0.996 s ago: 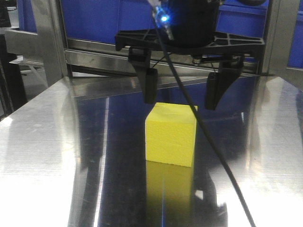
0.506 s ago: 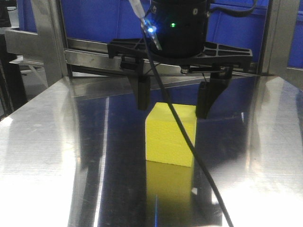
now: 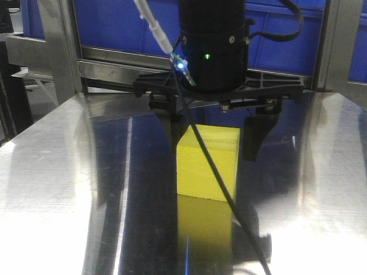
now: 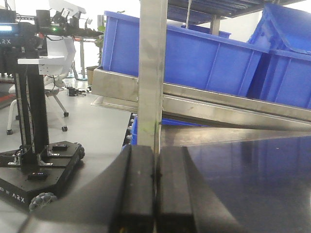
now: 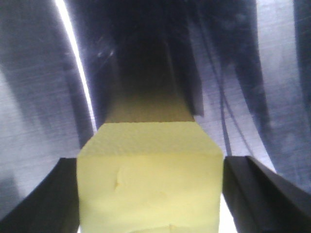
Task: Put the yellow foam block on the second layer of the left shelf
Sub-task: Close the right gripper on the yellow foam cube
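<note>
While the yellow foam block (image 3: 207,166) is standing on the steel table (image 3: 51,172), the task is judged to be at the grasp stage; nothing has yet been carried to a shelf.

Exterior front view. The block is seen near the middle of the table, upright and flat on the surface, with its reflection below it. The right gripper (image 3: 211,153) is lowered over it, with one jaw to each side of the block and the jaws spread wider than the block. A narrow gap is seen at the jaw on the viewer's right; the other jaw is largely hidden behind the block's edge. A black cable (image 3: 202,140) is draped across the front of the block. Blue bins (image 3: 114,23) on a steel rack are noted behind the table.

Left wrist view. The left gripper (image 4: 155,189) is seen with its jaws pressed together and nothing held between them. It is parked low, facing a steel upright (image 4: 152,73) of the rack. The block is not shown here.

Right wrist view. The block fills the space between the two dark fingers (image 5: 43,204). No dent or squeeze in the foam is seen, so a firm hold is not confirmed.

Remaining, as judged: the jaws are to be closed, the block lifted, then set on the second layer of the left shelf.
</note>
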Controlling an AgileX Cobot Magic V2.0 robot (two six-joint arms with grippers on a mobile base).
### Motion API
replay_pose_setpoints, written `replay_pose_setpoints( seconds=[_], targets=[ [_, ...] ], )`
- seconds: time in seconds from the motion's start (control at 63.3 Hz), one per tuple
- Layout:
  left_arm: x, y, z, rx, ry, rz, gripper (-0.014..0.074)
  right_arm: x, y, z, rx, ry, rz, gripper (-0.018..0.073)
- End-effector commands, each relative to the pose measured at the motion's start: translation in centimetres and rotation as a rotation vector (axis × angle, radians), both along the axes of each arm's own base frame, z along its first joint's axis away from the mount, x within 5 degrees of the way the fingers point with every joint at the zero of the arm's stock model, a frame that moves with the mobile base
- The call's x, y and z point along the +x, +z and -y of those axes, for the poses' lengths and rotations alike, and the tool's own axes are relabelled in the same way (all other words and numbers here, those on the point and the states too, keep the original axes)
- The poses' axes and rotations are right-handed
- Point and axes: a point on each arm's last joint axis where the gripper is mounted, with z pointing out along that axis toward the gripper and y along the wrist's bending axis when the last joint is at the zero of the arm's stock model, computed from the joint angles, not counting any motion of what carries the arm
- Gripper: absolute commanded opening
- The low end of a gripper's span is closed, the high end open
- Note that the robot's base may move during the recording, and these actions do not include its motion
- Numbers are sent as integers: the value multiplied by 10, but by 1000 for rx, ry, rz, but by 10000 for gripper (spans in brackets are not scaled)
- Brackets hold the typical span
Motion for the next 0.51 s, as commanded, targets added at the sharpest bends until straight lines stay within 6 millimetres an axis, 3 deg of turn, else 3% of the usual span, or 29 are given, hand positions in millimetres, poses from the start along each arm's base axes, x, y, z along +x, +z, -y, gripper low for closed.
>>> replay_pose_setpoints(
  seconds=[0.0,0.49],
  targets=[
    [-1,1,1,-13,-16,82,136,1,27,2,39,10,80,621],
    [-1,1,1,-13,-16,82,136,2,24,-1,63,12,85,612]
  ],
)
